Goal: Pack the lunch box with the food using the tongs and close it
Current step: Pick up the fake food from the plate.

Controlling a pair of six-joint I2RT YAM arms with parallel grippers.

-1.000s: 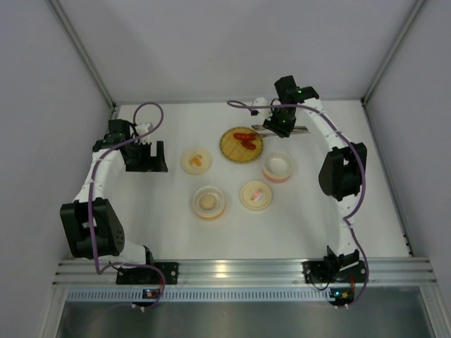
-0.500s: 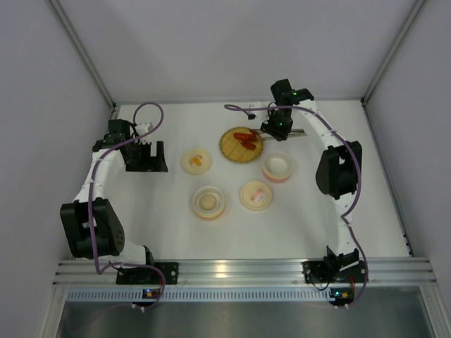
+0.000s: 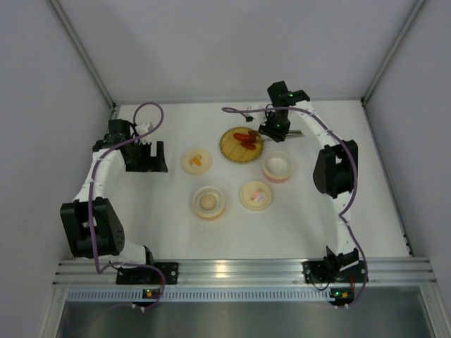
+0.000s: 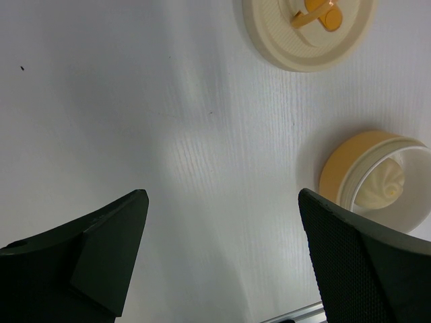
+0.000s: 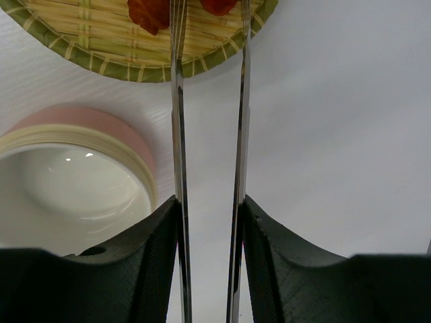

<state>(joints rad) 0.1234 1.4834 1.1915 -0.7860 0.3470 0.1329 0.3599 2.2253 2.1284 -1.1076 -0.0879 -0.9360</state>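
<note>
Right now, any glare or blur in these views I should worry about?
Left wrist: soft bright patch on the table, left tool dark and blurry at the bottom corners. Right wrist: tongs carry bright streaks, small highlights inside the pink bowl, right tool soft near the lens. Top external: glare on the front rail, light otherwise even.

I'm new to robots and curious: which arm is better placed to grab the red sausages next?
The right, probably. The right pincer holds the tongs, whose tips reach over the woven plate by the red sausages. The left pincer is open, empty, away from that plate.
</note>
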